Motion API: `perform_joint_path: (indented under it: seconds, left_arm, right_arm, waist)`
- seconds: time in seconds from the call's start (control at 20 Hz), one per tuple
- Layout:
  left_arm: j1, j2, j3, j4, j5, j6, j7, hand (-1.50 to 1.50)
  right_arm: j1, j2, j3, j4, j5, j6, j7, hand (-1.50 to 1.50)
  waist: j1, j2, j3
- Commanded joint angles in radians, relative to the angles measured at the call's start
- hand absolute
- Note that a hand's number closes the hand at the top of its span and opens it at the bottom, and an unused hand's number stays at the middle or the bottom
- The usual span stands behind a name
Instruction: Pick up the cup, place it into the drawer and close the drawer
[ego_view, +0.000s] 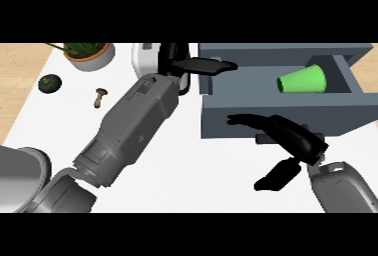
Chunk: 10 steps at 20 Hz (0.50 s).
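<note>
A green cup (303, 80) lies on its side inside the open grey drawer (280, 112), toward the drawer's right end. My right hand (291, 137) rests against the drawer's front panel near its handle, fingers stretched to the left and holding nothing. My left hand (193, 65) reaches up across the counter to the drawer's upper left corner. Its fingers are straight and touch the drawer's left wall.
A potted plant (90, 52) stands at the back left. A dark round fruit (49, 83) and a small mushroom (100, 96) lie on the white counter to the left of my left forearm. A white appliance (145, 60) sits behind the left hand.
</note>
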Motion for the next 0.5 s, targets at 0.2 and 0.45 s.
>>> perform_joint_path:
  seconds: [0.2, 0.45]
  left_arm:
    - [0.095, 0.049, 0.014, -0.09, 0.009, -0.055, 0.013, -1.5]
    - [0.187, 0.101, 0.001, -0.173, 0.006, -0.108, 0.016, -1.5]
  right_arm:
    - [-0.103, 0.062, 0.099, 0.482, 0.237, -0.131, -0.203, 1.5]
    - [-0.251, 0.084, 0.005, 0.772, 0.252, -0.232, -0.32, 1.5]
  waist:
    - [0.076, -0.006, 0.001]
    - [0.113, -0.002, 0.003]
